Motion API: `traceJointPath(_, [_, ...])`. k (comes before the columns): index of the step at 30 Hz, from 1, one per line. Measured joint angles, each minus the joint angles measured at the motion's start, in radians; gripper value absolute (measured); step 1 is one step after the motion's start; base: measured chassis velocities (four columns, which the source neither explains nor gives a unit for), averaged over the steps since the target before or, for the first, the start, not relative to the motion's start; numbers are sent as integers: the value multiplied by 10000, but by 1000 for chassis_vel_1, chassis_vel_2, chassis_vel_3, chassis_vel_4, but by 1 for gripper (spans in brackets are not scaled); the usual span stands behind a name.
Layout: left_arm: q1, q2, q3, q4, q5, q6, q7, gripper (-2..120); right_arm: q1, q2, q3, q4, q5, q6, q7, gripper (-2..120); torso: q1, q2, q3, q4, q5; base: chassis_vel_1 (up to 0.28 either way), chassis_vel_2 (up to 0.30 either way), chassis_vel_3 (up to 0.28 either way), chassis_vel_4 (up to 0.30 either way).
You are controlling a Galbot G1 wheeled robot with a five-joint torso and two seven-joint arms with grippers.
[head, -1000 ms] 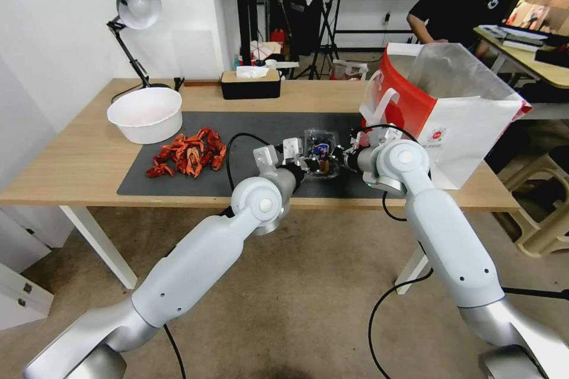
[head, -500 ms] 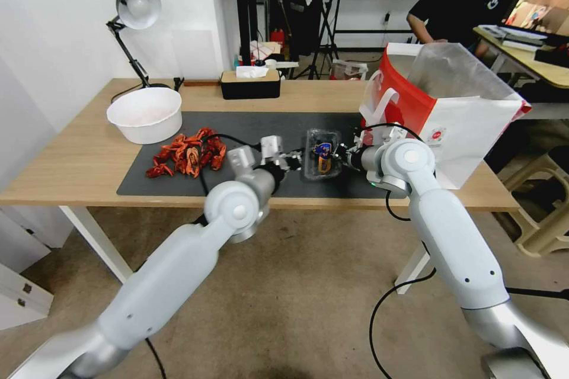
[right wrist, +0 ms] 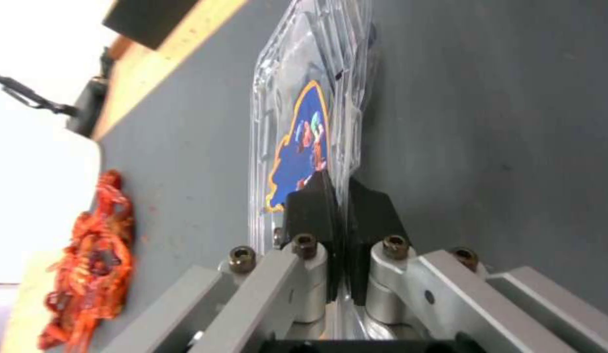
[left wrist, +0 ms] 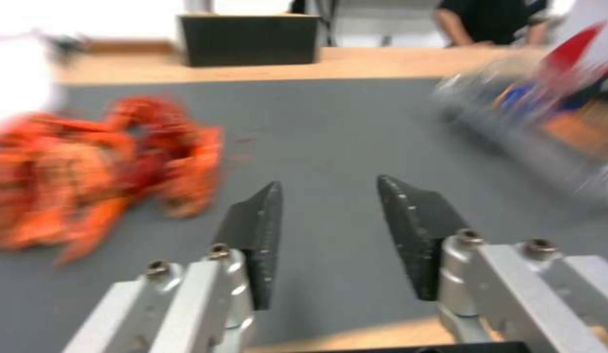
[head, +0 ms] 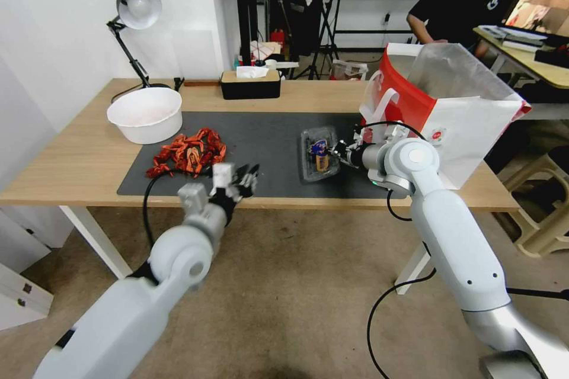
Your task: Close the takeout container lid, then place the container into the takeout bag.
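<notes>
The takeout container point(head: 319, 154) is held tilted over the dark mat point(head: 267, 130), right of centre, its clear lid point(right wrist: 304, 122) with a blue label folded flat over the base. My right gripper point(head: 339, 154) is at its right edge, shut on the container's rim point(right wrist: 337, 184). The red-and-white takeout bag point(head: 468, 124) stands open at the table's right end, just behind my right arm. My left gripper point(head: 248, 176) hovers open and empty over the mat's front edge, well left of the container; the left wrist view shows its spread fingers point(left wrist: 330, 191) and the blurred container point(left wrist: 513, 113).
A pile of red crayfish point(head: 189, 154) lies on the mat's left part, with a white bowl point(head: 145, 113) behind it. A black tissue box point(head: 250, 84) and a desk lamp point(head: 136, 9) stand at the back of the wooden table.
My left arm has drawn back from the container, leftward and toward the table's front edge. The lid has gone down flat. My right gripper has stayed at the container's right edge.
</notes>
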Motion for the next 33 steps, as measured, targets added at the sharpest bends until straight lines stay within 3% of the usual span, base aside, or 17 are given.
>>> traceJointPath(2, [961, 73, -370, -344, 829, -128, -191, 54, -1, -10, 18, 108, -20, 149, -368, 0, 0, 1, 0, 3, 1, 0, 0, 0, 0])
traceJointPath(4, [1081, 73, -422, -398, 925, -128, -234, 55, -3, -17, 19, 134, -28, 180, -452, 0, -1, 1, 0, 2, 0, 0, 0, 0, 0])
traceJointPath(5, [1513, 43, -646, -499, 1417, -149, -362, 64, -3, -32, 20, 194, -74, 291, -697, 0, -2, 1, -1, -1, 2, 0, 0, 0, 0])
traceJointPath(7, [1820, -20, -808, -515, 1766, -239, -410, 67, -2, -38, 19, 228, -121, 377, -860, 0, -1, 1, 0, -4, 2, 0, 0, 0, 0])
traceJointPath(9, [2476, -272, -1095, -532, 2294, -379, -609, 78, 69, -54, -47, 331, -330, 631, -1195, 0, -1, 0, 0, -1, 1, 0, 0, 0, 0])
traceJointPath(16, [3567, -772, -1548, -684, 2603, -751, -621, 99, 388, -268, -437, 883, -1445, 1771, -2545, 0, -1, 1, 0, -1, 3, 0, 0, 0, 0])
traceJointPath(24, [4011, -1068, -1767, -519, 2763, -1253, -354, 100, 1456, -708, -762, 1594, -3002, 3569, -3065, 0, -1, 0, 1, -1, 3, 0, 0, 0, 0])
traceJointPath(27, [4033, -1243, -1731, -341, 2842, -1372, -352, 100, 2166, -1178, -798, 1761, -4448, 4443, -2965, 0, -1, 1, 1, 0, 2, 0, 0, 0, 0])
traceJointPath(33, [3962, -1343, -1698, -207, 2965, -1465, -356, 100, 2547, -2051, -532, 1844, -5952, 4700, -2405, 0, 0, 1, 1, -1, 3, 0, 0, 0, 0])
